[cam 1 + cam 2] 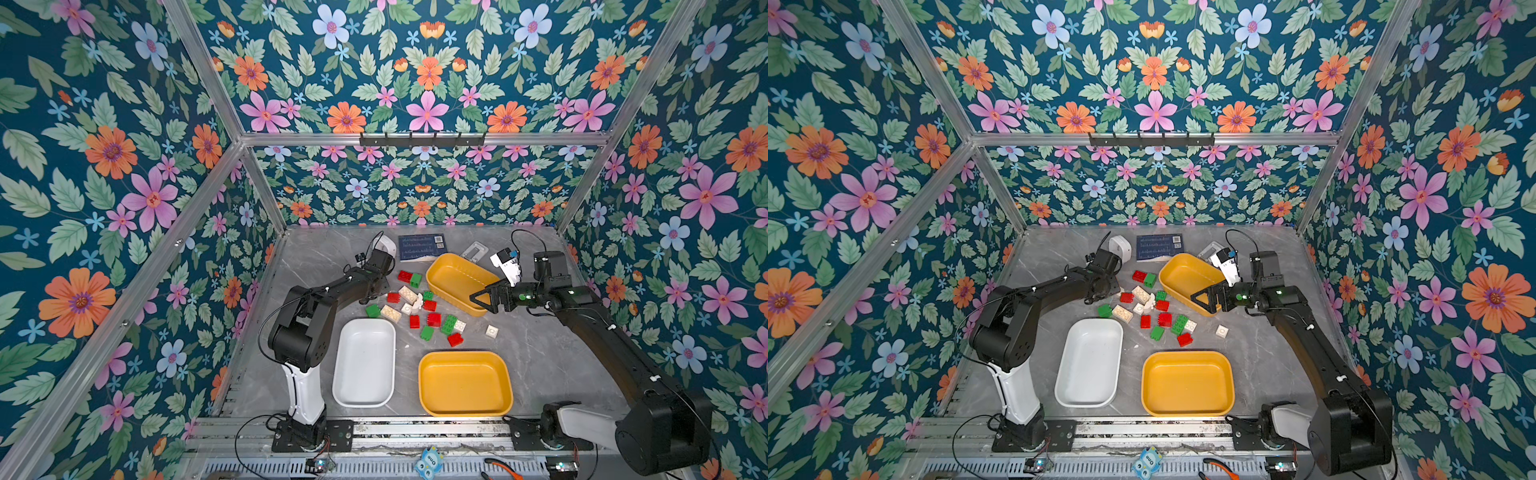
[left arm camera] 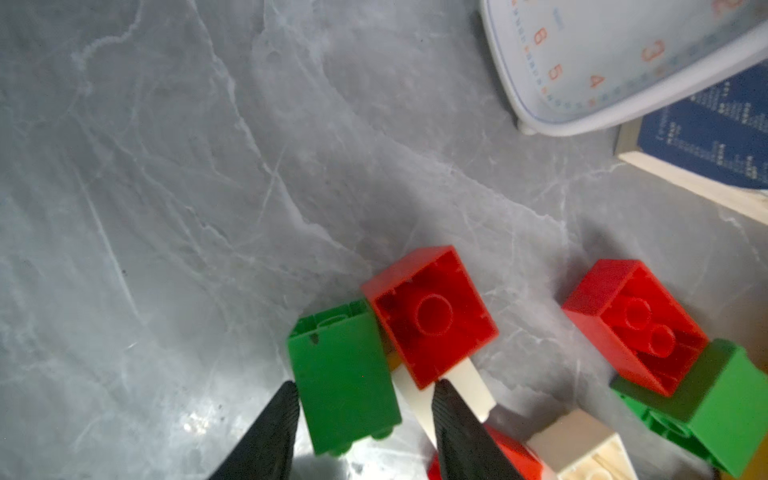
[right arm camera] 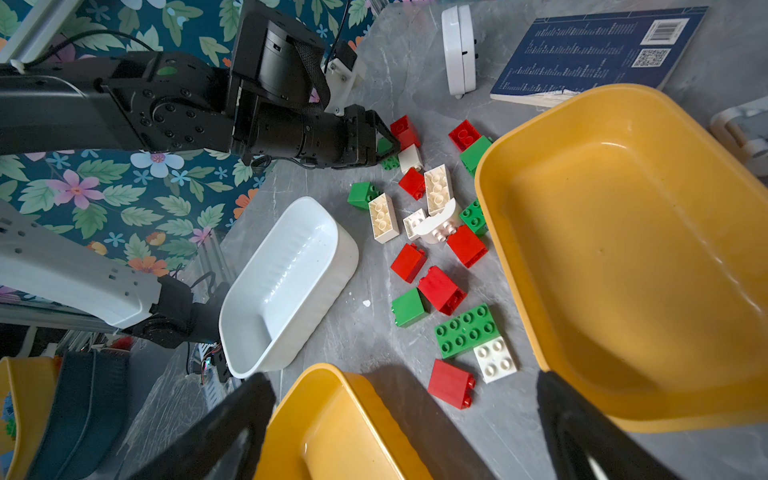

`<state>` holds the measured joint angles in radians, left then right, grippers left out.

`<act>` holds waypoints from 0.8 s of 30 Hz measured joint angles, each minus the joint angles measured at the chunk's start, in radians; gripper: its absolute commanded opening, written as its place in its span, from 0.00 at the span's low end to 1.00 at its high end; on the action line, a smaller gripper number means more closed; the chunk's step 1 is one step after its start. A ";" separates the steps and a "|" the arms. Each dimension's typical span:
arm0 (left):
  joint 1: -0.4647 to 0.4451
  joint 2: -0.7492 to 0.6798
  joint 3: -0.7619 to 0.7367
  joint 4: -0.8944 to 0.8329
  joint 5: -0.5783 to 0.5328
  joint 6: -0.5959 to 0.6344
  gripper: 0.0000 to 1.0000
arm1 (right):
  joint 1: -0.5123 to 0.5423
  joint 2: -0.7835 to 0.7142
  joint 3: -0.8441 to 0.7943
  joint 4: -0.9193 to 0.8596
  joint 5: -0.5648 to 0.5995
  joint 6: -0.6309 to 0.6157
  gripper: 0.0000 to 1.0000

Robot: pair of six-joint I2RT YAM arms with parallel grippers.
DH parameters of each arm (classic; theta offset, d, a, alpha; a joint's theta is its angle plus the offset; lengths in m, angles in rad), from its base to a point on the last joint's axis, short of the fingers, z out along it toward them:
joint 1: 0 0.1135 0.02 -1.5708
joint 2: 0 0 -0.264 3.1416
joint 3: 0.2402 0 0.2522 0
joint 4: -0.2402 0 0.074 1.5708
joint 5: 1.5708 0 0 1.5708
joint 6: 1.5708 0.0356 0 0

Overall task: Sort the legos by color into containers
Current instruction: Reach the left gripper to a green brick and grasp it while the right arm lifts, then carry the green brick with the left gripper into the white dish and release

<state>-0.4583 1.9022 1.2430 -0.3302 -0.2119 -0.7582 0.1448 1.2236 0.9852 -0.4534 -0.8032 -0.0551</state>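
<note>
Red, green and cream-white legos (image 1: 415,307) lie scattered on the grey table between three empty containers: a white tub (image 1: 365,368), a near yellow tub (image 1: 465,384) and a far yellow tub (image 1: 453,278). My left gripper (image 2: 363,388) is low at the heap's far left end. A green brick (image 2: 345,382) lies on its side between the jaws, with a sliver of table showing beside one finger. The other fingertip (image 2: 446,399) rests against a white brick (image 2: 473,382) under a red one (image 2: 432,316). My right gripper (image 1: 484,303) hovers wide open by the far yellow tub's rim, holding nothing.
A white clock-like gadget (image 1: 388,245), a dark blue book with a QR code (image 1: 420,247) and a white device (image 1: 476,251) lie along the back of the table. Aluminium rails run along the front edge. Flowered walls close in the sides.
</note>
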 measured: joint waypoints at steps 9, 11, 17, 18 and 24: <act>0.015 0.016 -0.010 -0.006 -0.023 0.007 0.42 | 0.000 0.011 0.003 -0.014 0.000 -0.008 0.99; 0.023 0.015 -0.018 -0.006 -0.026 0.012 0.41 | 0.000 0.013 0.003 -0.014 0.000 -0.008 0.99; 0.041 0.026 -0.027 0.002 -0.021 0.042 0.33 | 0.000 0.019 0.003 -0.013 0.000 -0.007 0.99; 0.044 0.026 -0.027 0.003 -0.019 0.055 0.30 | 0.000 0.019 0.003 -0.013 0.000 -0.006 0.99; 0.060 0.024 -0.017 0.007 -0.010 0.089 0.23 | 0.000 0.020 0.005 -0.013 0.000 -0.002 0.99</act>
<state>-0.3988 1.9259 1.2263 -0.3229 -0.2218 -0.6697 0.1448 1.2434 0.9901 -0.4664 -0.8032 -0.0570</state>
